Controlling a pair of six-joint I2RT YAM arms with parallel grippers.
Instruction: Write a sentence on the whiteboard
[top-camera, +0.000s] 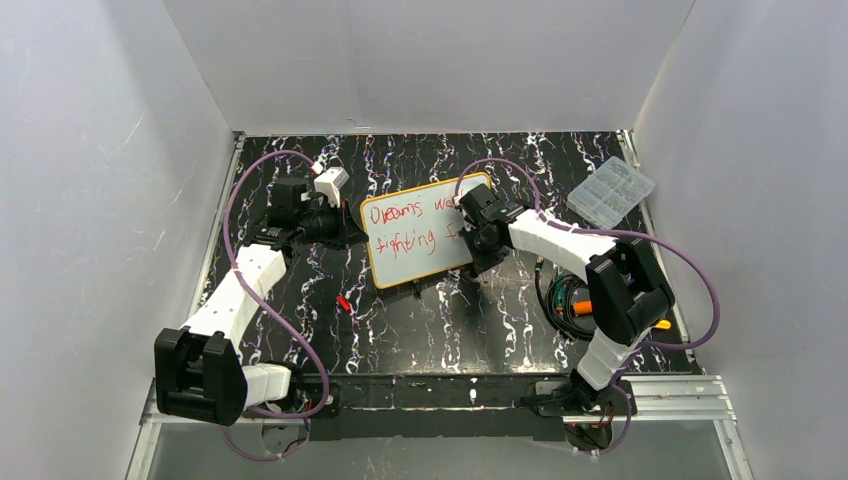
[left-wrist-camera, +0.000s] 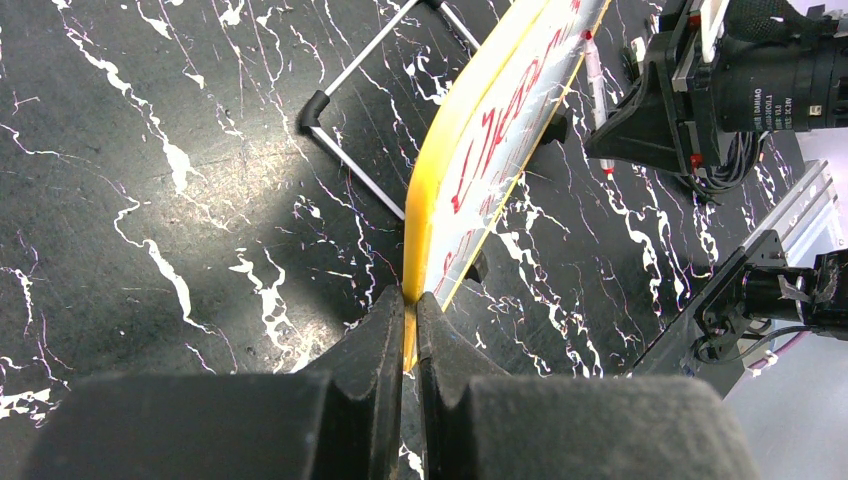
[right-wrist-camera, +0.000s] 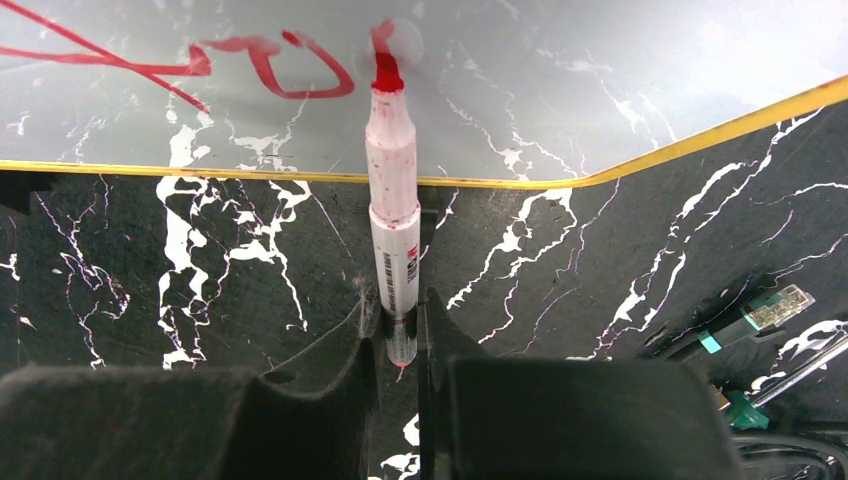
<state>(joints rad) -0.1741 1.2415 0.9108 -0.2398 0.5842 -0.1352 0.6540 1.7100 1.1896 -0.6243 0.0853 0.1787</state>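
Note:
The whiteboard (top-camera: 415, 240), white with a thin yellow frame, stands tilted at the table's middle. Red words of the sentence (top-camera: 405, 225) fill two lines on it; the right ends are hidden behind the right arm. My left gripper (top-camera: 340, 222) is shut on the board's left yellow edge (left-wrist-camera: 425, 230), pinched at the fingertips (left-wrist-camera: 390, 320). My right gripper (right-wrist-camera: 402, 320) is shut on a white marker (right-wrist-camera: 393, 235) with a red tip, and the tip touches the board (right-wrist-camera: 600, 90) beside a red stroke (right-wrist-camera: 270, 65). From above, that gripper (top-camera: 478, 228) covers the board's right part.
A clear plastic compartment box (top-camera: 611, 190) lies at the back right. A small red cap (top-camera: 343, 302) lies on the black marbled table (top-camera: 420, 330) in front of the board. Cables and orange-handled tools (top-camera: 572, 300) sit at the right. White walls enclose three sides.

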